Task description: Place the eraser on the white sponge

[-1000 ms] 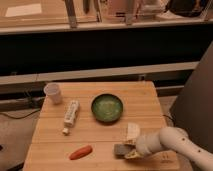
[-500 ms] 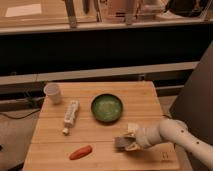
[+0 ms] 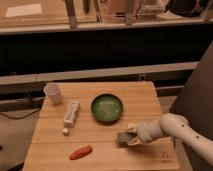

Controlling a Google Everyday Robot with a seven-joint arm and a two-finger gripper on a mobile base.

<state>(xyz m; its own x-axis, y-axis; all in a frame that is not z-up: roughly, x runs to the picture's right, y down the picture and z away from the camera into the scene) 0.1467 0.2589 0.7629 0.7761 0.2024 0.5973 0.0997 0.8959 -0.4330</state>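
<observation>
The eraser [image 3: 123, 137] is a small dark grey-brown block, held at the tip of my gripper [image 3: 129, 137] over the front right part of the wooden table [image 3: 145, 97]. The gripper is shut on it and reaches in from the right on a white arm [image 3: 172, 127]. The white sponge [image 3: 133, 127] is a cream pad showing just behind and right of the eraser. The gripper hides most of it. I cannot tell whether the eraser touches the sponge.
A green bowl [image 3: 107, 108] sits at the table's middle, just behind the gripper. A white bottle [image 3: 71, 114] lies left of it, and a white cup [image 3: 53, 93] stands at the back left. An orange carrot-like piece [image 3: 80, 152] lies at the front left.
The gripper has carried the eraser up from the table's front edge toward the back, closer to the white sponge. The arm has drawn in with it.
</observation>
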